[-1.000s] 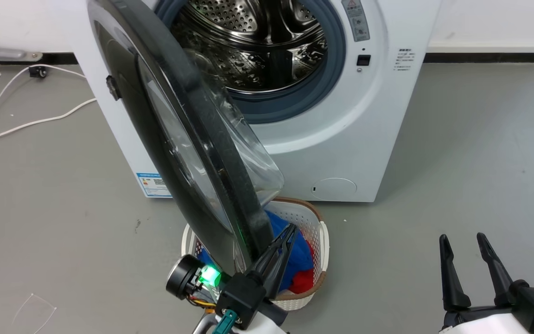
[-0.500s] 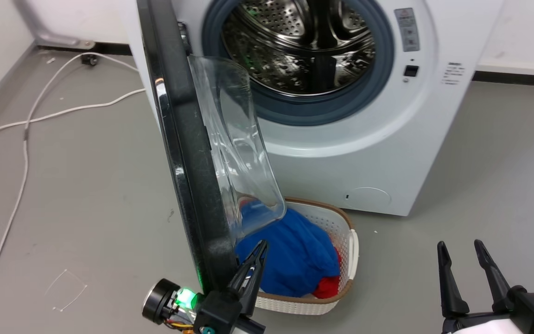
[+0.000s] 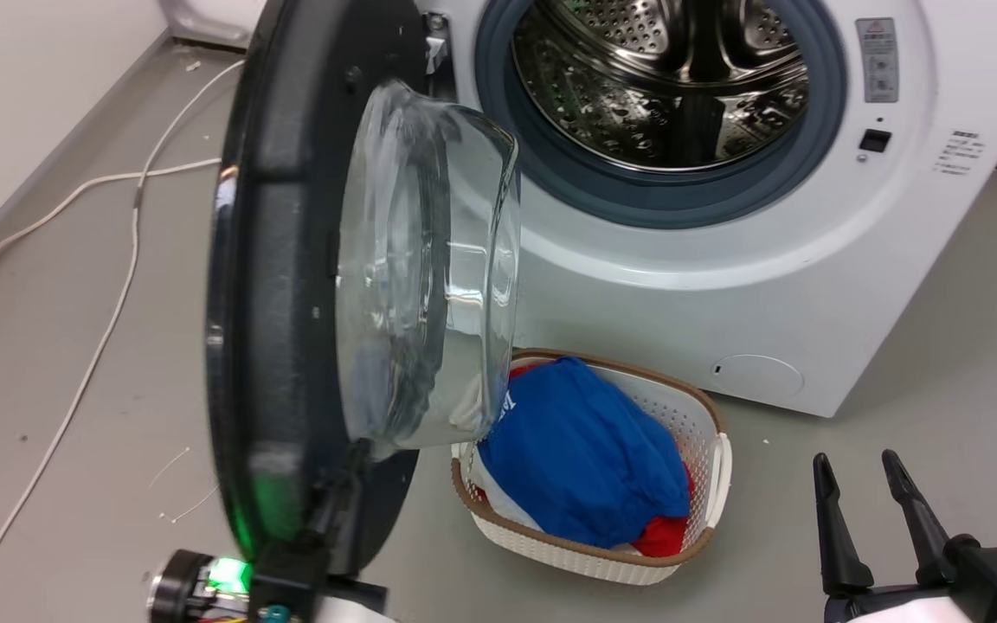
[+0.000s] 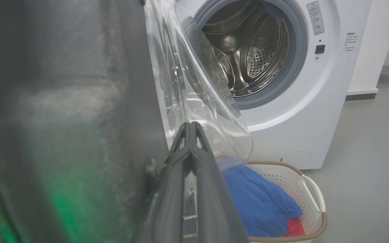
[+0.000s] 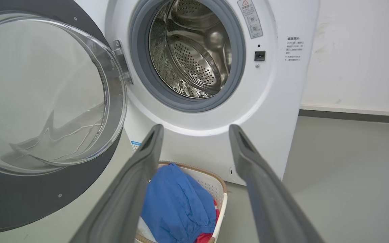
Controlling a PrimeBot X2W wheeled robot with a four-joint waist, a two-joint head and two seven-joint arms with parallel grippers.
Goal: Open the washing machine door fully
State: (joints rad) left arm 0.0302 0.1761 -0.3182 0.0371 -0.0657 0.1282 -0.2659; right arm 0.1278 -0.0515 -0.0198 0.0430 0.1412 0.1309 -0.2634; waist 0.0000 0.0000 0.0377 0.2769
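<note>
The washing machine door (image 3: 278, 260) stands wide open, hinged at the washing machine (image 3: 723, 277) front's left. The left gripper (image 4: 191, 127) has its 2 fingers pressed together, empty, by the door's inner rim. The right gripper (image 3: 854, 459) is spread, empty.

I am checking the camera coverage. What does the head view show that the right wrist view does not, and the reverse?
Head view adds: a white cable on the grey floor, and the left gripper at the lower rim of the round black-rimmed washing machine door. Right wrist view adds: a corner of the blue label sticker low on the white front-loading washing machine. Both share: that door, the perforated steel drum, the white woven basket with blue cloth, and the open right gripper.
</note>
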